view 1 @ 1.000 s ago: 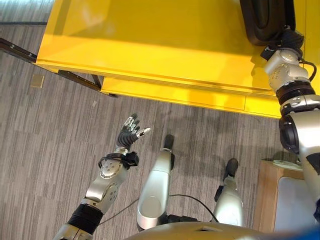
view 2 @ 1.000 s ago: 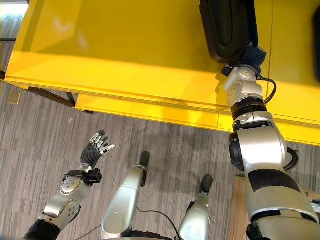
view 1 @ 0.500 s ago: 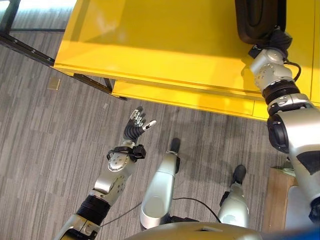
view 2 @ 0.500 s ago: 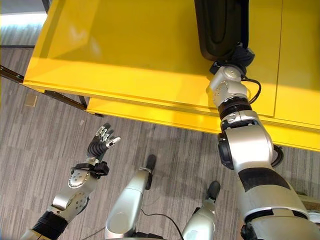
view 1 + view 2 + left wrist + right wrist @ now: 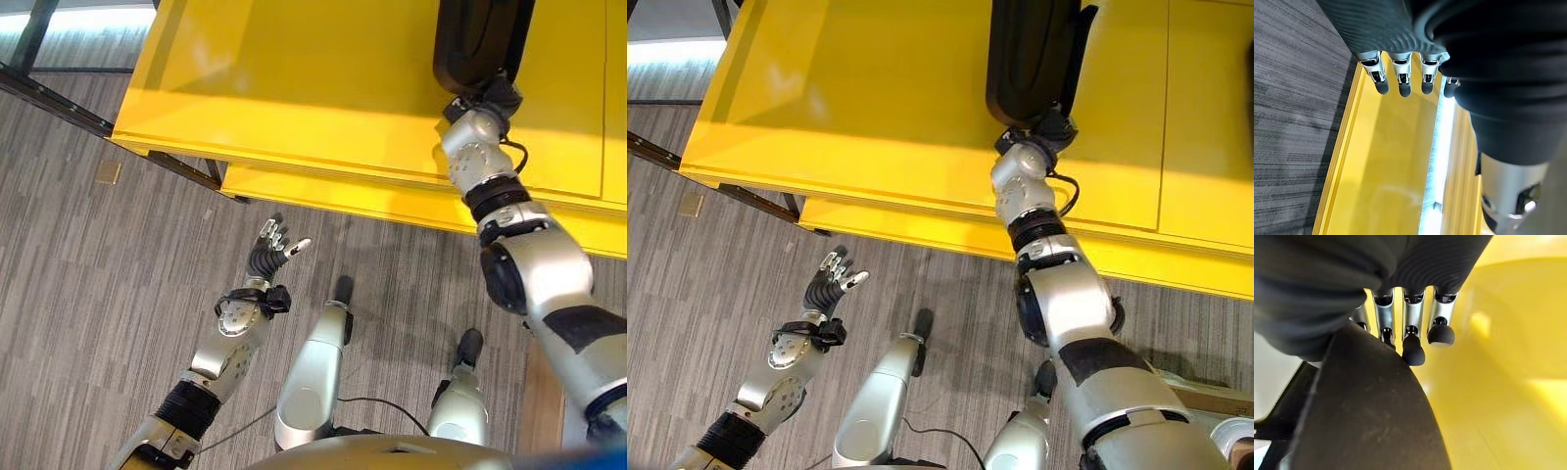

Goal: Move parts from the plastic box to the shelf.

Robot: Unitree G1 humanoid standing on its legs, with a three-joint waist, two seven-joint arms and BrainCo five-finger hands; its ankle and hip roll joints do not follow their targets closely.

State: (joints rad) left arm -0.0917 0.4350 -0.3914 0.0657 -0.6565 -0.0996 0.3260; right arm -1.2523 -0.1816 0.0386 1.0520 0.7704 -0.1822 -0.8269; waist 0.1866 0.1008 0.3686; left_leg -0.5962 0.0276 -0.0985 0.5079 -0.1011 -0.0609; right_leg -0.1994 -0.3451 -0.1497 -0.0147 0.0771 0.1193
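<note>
The black part (image 5: 1031, 54) lies flat on the yellow shelf (image 5: 872, 108), right at the right hand (image 5: 1046, 125), whose fingers grip its near end. From the right wrist view the dark moulded slab (image 5: 1371, 421) sits under the fingers (image 5: 1413, 350), which curl down over its rounded edge, so that hand looks clamped on the part, though the thumb is hidden beneath and I can't confirm a full wrap. It reads as rigid moulded plastic, long and broad, probably light for its bulk, with a matt, slightly grainy skin that should give fair grip; its length means it would lever hard on a hold at one end, so the thick rounded rim near the hand is the sensible place. Farther out, the left hand (image 5: 271, 250) hangs over the floor (image 5: 88, 264), fingers spread and empty, short of the shelf's front edge.
</note>
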